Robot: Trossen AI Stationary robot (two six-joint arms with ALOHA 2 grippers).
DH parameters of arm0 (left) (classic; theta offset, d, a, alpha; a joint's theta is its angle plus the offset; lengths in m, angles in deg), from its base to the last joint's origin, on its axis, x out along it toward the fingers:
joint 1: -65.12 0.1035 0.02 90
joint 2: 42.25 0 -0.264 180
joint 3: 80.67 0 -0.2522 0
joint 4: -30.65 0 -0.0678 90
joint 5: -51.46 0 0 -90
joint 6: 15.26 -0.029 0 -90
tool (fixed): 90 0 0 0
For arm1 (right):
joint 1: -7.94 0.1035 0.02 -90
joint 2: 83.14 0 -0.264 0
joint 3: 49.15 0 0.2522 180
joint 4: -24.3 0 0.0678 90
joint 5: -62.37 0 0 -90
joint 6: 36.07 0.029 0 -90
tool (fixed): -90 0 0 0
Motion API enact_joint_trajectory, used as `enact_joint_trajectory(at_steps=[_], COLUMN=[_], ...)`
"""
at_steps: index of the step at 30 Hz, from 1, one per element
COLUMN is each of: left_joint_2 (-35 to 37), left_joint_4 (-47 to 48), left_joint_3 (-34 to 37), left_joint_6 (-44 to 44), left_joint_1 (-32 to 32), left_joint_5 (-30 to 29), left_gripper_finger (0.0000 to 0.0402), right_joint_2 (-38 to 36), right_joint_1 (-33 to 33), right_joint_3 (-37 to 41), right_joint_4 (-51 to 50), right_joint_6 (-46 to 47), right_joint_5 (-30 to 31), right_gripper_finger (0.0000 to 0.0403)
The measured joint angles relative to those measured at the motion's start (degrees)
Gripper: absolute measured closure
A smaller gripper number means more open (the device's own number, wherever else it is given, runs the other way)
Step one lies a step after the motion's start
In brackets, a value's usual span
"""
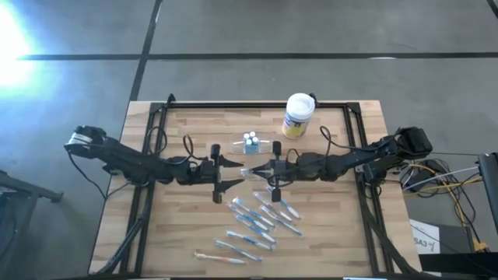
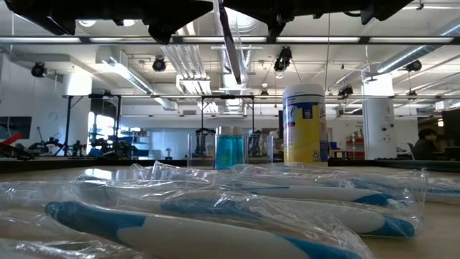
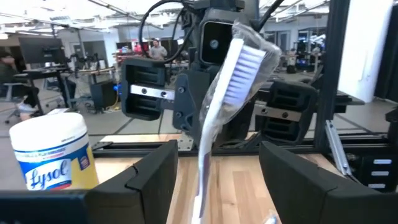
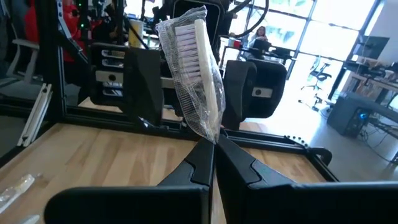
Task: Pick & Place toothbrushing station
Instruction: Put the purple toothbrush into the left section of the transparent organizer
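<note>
Toothbrushing station (image 1: 250, 142) is in neither claw at this moment, and we read the pose as a handover of something meant for it. The right claw (image 4: 214, 149) is clamped on the neck of a wrapped toothbrush (image 4: 194, 74), pinching the clear wrapper so the bristle head stands upright and free above the fingers. We judge that grip is chosen to leave the rest of the brush exposed for the other arm. Facing it, the left claw (image 3: 217, 149) has its fingers apart, with the same brush standing in the gap between them and not touching either finger as far as we can see. From above, the two claws meet nose to nose over the middle of the table (image 1: 179, 233), above its surface. Moving outward, the station sits on the table just beyond that meeting point, on the side toward the white canister (image 1: 298, 115), near the claws but apart from both. It is a low, clear holder with blue contents, and it stands upright in the low view. The canister stands farther on, past the station and off to the right arm's side. On the opposite side of the claws, a scatter of wrapped toothbrushes (image 1: 257, 222) lies flat on the table.
</note>
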Motion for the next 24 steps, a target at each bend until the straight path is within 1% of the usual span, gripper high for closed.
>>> enact_joint_trajectory(at_steps=[10,16,18,20,24], left_joint_2=[-1.94,-3.53,-3.48,-3.48,-3.50], left_joint_4=[0.47,1.54,3.37,3.65,3.87], left_joint_3=[-3.24,-4.85,-5.15,-5.28,-6.24], left_joint_6=[-2.06,-2.99,-3.25,-3.59,-4.70], left_joint_1=[0.55,1.67,1.67,1.67,1.75], left_joint_5=[-0.28,-0.30,-0.29,-0.21,0.88], left_gripper_finger=[0.0170,0.0184,0.0201,0.0229,0.0307], right_joint_2=[0.48,0.48,0.48,0.37,0.22], right_joint_1=[0.00,0.02,0.02,0.02,0.00], right_joint_3=[0.00,0.00,0.00,0.00,0.00], right_joint_4=[0.73,0.64,0.64,0.62,0.68], right_joint_6=[0.46,0.34,0.22,0.17,0.02], right_joint_5=[-0.02,-0.02,-0.02,-0.02,-0.02], right_gripper_finger=[0.0395,0.0395,0.0395,0.0395,0.0395])
